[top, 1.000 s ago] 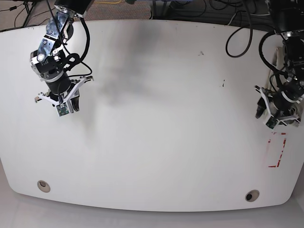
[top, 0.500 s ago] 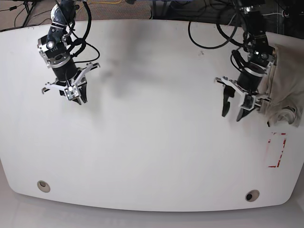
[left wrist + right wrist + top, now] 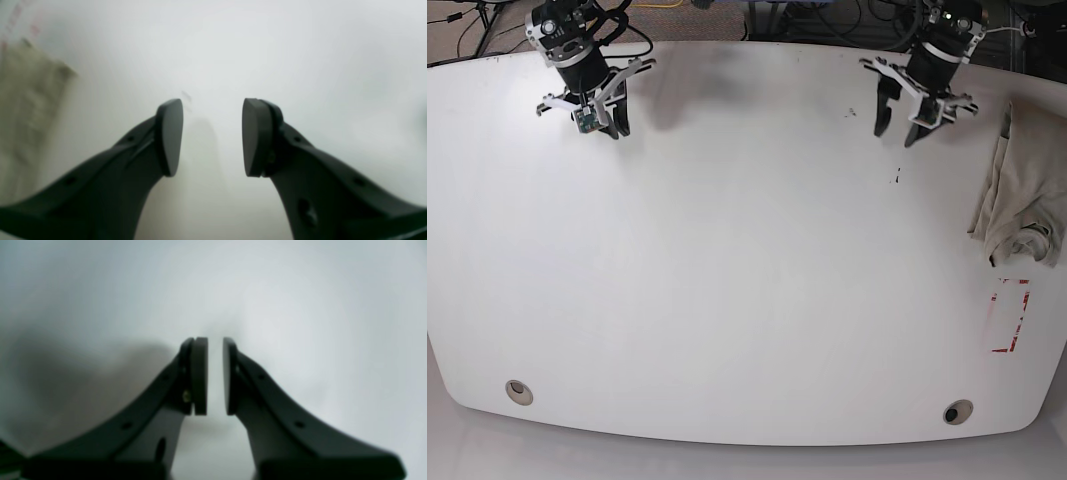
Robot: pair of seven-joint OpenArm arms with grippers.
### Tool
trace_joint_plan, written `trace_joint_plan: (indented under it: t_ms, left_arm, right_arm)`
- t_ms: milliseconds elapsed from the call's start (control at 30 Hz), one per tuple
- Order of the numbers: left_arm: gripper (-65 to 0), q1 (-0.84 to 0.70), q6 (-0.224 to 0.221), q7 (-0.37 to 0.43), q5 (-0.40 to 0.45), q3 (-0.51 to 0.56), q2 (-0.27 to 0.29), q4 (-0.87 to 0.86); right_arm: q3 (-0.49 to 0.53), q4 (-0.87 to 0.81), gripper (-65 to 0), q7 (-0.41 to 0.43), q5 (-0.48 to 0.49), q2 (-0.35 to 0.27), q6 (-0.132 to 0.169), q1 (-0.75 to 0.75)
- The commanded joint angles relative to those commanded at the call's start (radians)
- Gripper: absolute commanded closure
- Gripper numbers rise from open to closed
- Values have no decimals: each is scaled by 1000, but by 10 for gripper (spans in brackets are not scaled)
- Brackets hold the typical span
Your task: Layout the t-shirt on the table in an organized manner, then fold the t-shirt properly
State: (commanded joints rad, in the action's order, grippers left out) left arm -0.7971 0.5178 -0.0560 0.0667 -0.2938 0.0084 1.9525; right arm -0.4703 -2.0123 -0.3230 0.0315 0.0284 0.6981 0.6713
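Overhead, left gripper [image 3: 896,127] spread wide, empty, right gripper [image 3: 610,127] nearly closed, holding nothing.

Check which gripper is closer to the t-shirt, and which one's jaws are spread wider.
The left gripper on both counts: it hangs nearer the crumpled t-shirt, jaws clearly apart. The right gripper sits across the table with jaws only narrowly parted.

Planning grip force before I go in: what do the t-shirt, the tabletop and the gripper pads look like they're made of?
The t-shirt: soft matte beige fabric, probably cotton knit; it lies bunched in limp wrinkles. The table: hard glossy white surface, likely laminate; it carries soft shadows and sheen. Left gripper pads: flat, dark, matte, rubber-like, though blur leaves that open.
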Motion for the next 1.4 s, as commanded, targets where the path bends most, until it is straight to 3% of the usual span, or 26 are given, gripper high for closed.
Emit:
trace_joint_plan:
  t_ms: [367,667,1033,1167,1400]
  left_arm:
    - [-263,-276,0,0,-8,-3,-55,14]
    - [-263,-385,0,0,-140,0,-98,-91]
    - [-263,-229,0,0,-147,31,-109,-442]
    - [-263,-149,0,0,-146,43,-123,-577]
    - [-263,-11,-6,0,-146,137,-155,-812]
  right_arm:
    - [0,-5,-71,2,137,-2,0,253]
    - [8,21,-71,2,150,5,0,425]
    - [11,256,-71,2,133,11,0,376]
    - [11,364,-71,5,58,3,0,310]
    - [44,621,-71,112,-49,5,0,193]
